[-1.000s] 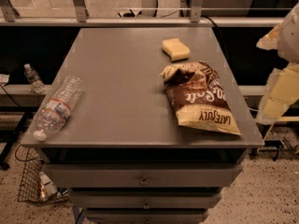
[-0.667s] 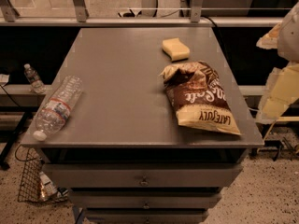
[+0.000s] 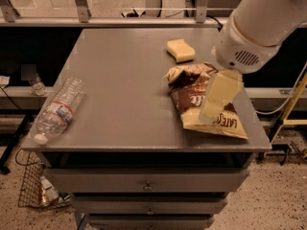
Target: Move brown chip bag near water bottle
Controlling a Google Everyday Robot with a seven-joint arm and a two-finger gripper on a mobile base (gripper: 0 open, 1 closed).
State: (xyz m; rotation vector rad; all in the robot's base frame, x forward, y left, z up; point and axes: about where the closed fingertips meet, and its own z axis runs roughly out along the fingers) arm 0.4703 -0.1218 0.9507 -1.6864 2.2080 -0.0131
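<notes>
The brown chip bag point(image 3: 188, 96) lies flat on the right side of the grey table point(image 3: 124, 71), its cream-yellow end toward the front edge. The water bottle point(image 3: 57, 110) lies on its side at the table's front left corner, white cap toward the front. My gripper point(image 3: 218, 99) hangs from the white arm point(image 3: 259, 28) that enters from the upper right. It sits directly over the middle of the chip bag and hides part of it. It does not touch the bag.
A yellow sponge point(image 3: 180, 50) lies behind the bag. A small clear bottle point(image 3: 36, 85) stands on a low ledge left of the table. Drawers point(image 3: 148, 186) are below the tabletop, a wire basket point(image 3: 33, 186) on the floor at left, a yellow frame point(image 3: 292, 104) at right.
The arm has swung in from the right edge of the view, so the gripper is now over the chip bag. The bag, bottle and sponge have not moved.
</notes>
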